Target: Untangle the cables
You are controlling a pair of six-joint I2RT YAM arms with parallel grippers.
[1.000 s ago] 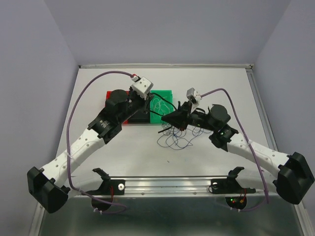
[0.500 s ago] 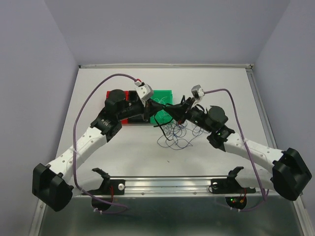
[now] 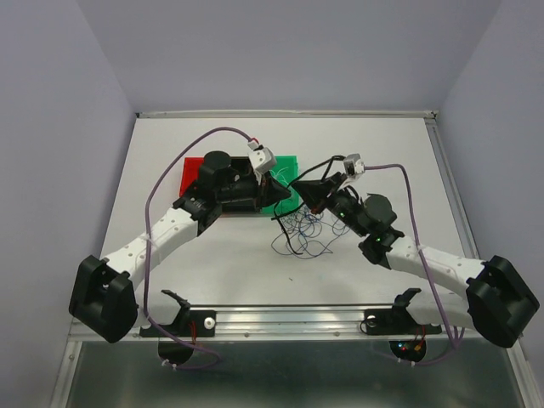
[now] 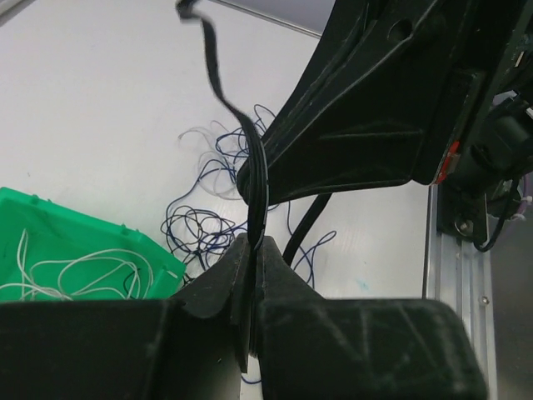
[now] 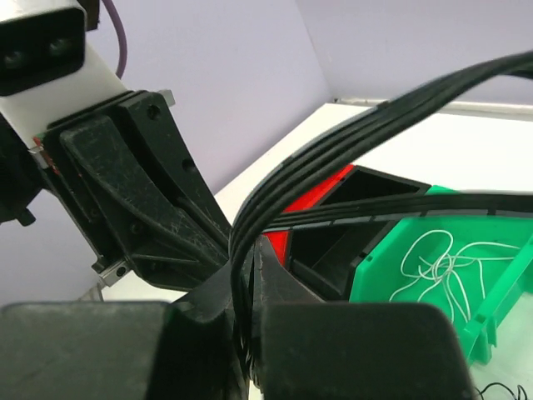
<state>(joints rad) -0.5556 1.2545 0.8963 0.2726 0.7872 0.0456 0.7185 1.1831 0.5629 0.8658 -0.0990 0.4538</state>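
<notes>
Left tool [image 4: 252, 250]: clamped shut on the flat black ribbon cable [image 4: 260, 179], pinching it right at the tips.
Right tool [image 5: 250, 268]: also closed on that same ribbon cable. The two tools are practically nose to nose.
Where the cables are: the loose tangle of hair-thin dark blue, black and white wires [image 3: 304, 236] lies on the white desk [image 3: 221, 263] just under the tools, in front of the bins. The ribbon seems to hang down into it.
What could go wrong: my guess is that pulling the ribbon out hooks a few loops and drags the whole clump along, or cinches a knot tighter. It could also slip, since it's only a tip grip. And the tools are close enough to bump.
Green plastic bin [image 4: 83, 229]: a few thin white wires [image 4: 75, 271] curled inside.
Black bin [image 5: 333, 242]: too dark to tell.
Red plastic bin [image 3: 194, 168]: mostly behind the left arm, so contents are hidden.
</notes>
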